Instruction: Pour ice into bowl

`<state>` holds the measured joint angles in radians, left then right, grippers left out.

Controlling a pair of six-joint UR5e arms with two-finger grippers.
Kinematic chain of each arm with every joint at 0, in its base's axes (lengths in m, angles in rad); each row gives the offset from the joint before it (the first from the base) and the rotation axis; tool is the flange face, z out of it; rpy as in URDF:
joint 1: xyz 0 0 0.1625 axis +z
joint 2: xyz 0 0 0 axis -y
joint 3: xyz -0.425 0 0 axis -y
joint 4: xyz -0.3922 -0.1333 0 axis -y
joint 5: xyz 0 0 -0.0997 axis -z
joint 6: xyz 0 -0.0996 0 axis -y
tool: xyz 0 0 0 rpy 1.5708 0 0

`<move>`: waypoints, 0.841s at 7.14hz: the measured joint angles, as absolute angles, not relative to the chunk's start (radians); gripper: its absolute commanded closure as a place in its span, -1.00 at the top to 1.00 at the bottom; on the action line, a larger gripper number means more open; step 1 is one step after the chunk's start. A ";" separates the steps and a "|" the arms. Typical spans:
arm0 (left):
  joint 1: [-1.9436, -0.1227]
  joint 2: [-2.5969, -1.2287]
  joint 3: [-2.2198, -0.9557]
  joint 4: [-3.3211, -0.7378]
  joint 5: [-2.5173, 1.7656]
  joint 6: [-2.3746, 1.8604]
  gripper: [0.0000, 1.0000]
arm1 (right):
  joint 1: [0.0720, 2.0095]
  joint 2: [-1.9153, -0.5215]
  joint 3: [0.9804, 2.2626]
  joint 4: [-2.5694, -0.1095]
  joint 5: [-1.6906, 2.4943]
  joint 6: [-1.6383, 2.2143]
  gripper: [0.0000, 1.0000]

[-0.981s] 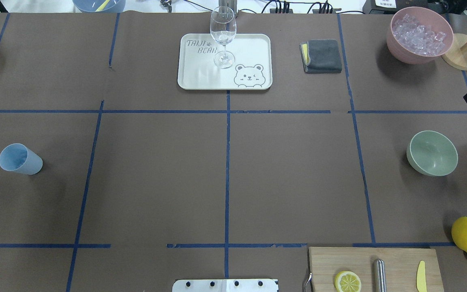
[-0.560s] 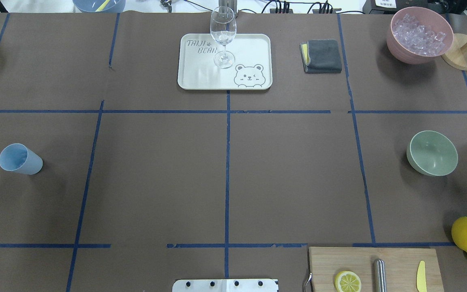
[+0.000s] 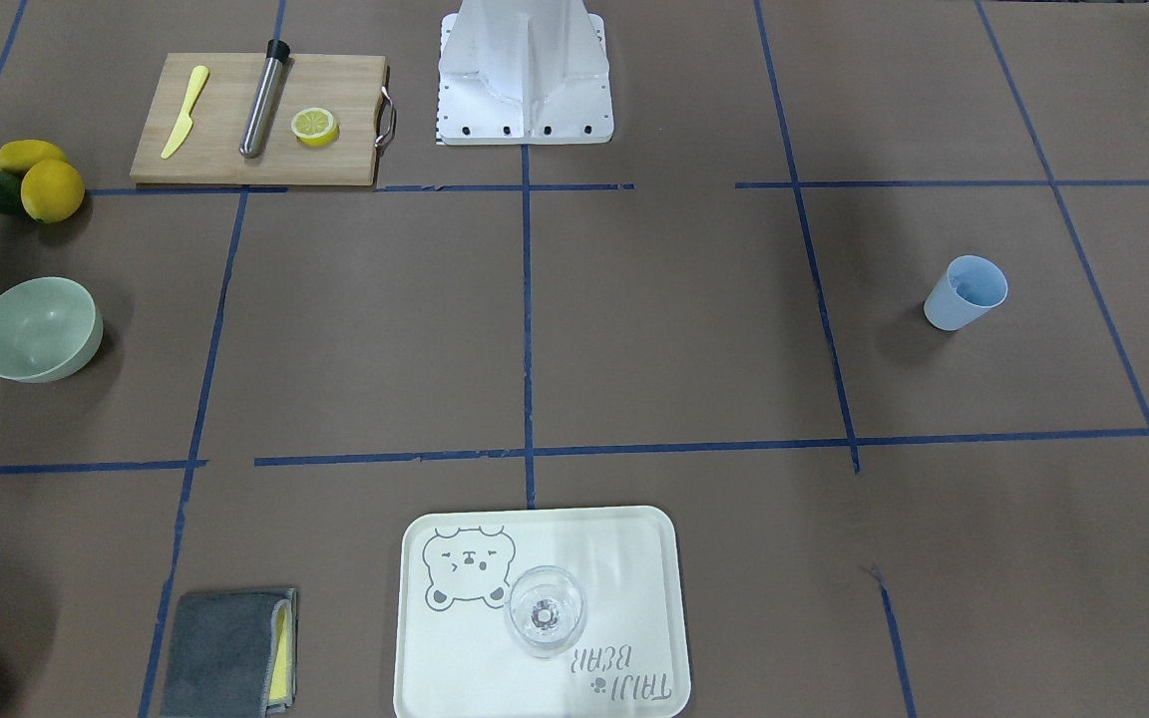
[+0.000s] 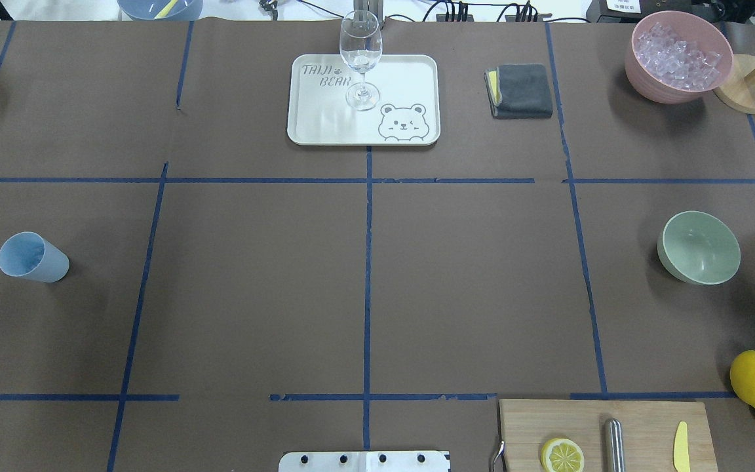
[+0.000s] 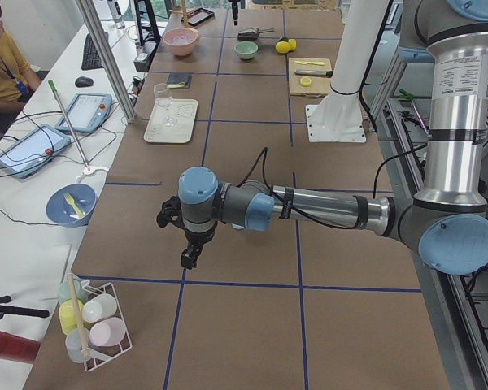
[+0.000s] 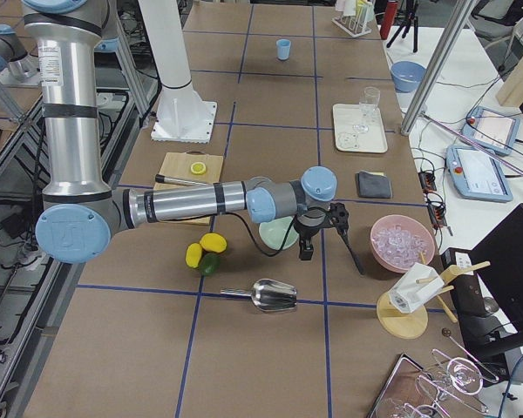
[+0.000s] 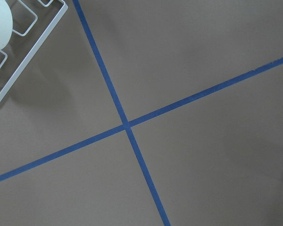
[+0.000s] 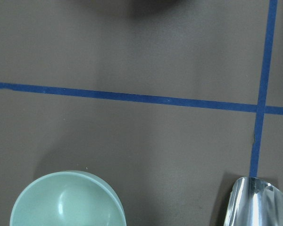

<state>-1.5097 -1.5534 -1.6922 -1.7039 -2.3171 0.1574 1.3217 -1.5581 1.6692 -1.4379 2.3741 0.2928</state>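
R claw (image 6: 331, 259) = nearer arm; ice (image 6: 401, 237) just off one side, bowl (image 6: 277, 233) the other; open

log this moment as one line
pour: not started | ice: in pink bowl | sage-green bowl: empty | metal scoop: not picked up | right gripper: near sage-green bowl

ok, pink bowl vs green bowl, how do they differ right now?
Colour: the pink bowl is dusty pink, the green bowl pale sage.
Contents: the pink bowl is heaped with ice; the green bowl is empty.
Place: the pink bowl sits at the table's far edge, the green bowl one taped row nearer the robot.
Both are round, matte, upright, and on the robot's right side.
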 measured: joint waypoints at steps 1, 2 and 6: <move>-1.510 -1.550 -1.693 -1.727 -2.317 0.145 1.00 | 1.302 -1.562 1.660 -1.396 2.378 0.347 1.00; -1.509 -1.548 -1.691 -1.751 -2.317 0.140 1.00 | 1.271 -1.564 1.653 -1.346 2.379 0.399 1.00; -1.509 -1.546 -1.697 -1.771 -2.318 0.136 1.00 | 1.112 -1.646 1.574 -0.965 2.323 0.634 0.27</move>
